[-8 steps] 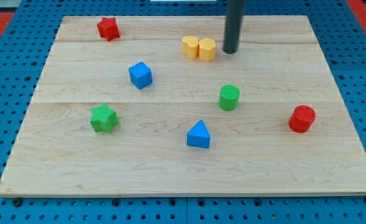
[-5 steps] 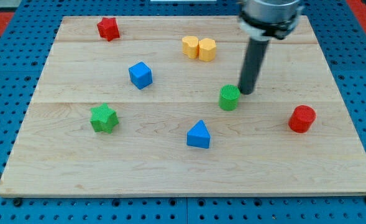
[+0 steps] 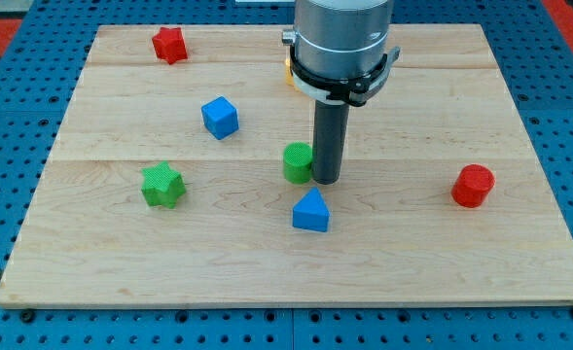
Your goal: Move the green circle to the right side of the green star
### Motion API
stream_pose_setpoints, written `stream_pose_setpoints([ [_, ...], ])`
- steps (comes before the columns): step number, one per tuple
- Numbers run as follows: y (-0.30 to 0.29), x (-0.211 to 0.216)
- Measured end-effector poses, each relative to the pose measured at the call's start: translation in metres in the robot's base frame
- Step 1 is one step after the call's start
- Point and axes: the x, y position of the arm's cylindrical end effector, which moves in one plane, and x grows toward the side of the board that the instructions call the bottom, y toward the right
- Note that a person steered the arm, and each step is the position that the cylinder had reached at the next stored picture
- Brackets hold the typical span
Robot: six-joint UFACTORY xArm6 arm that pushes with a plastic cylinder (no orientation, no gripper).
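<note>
The green circle (image 3: 297, 161) stands near the middle of the wooden board (image 3: 121, 253). My tip (image 3: 326, 181) rests against the circle's right side, touching it. The green star (image 3: 161, 185) lies well to the view's left of the circle, slightly lower. The arm's grey body hides the board behind the rod.
A blue triangle (image 3: 311, 211) sits just below the circle and the tip. A blue cube (image 3: 220, 117) is up and to the left. A red star (image 3: 169, 44) is at the top left, a red cylinder (image 3: 473, 186) at the right. A yellow block (image 3: 289, 70) peeks from behind the arm.
My tip came down from the top of the board to the green circle's right side and pushed it leftward and slightly down. The arm now covers the yellow blocks.
</note>
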Motion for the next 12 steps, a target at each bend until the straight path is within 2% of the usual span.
stream_pose_setpoints([
  [1, -0.003, -0.004],
  [4, -0.075, -0.008],
  [5, -0.051, -0.050],
  [6, -0.093, -0.074],
  [7, -0.139, -0.033],
  [8, -0.119, -0.044],
  [9, -0.096, -0.080],
  [10, -0.054, -0.078],
  [12, -0.114, -0.023],
])
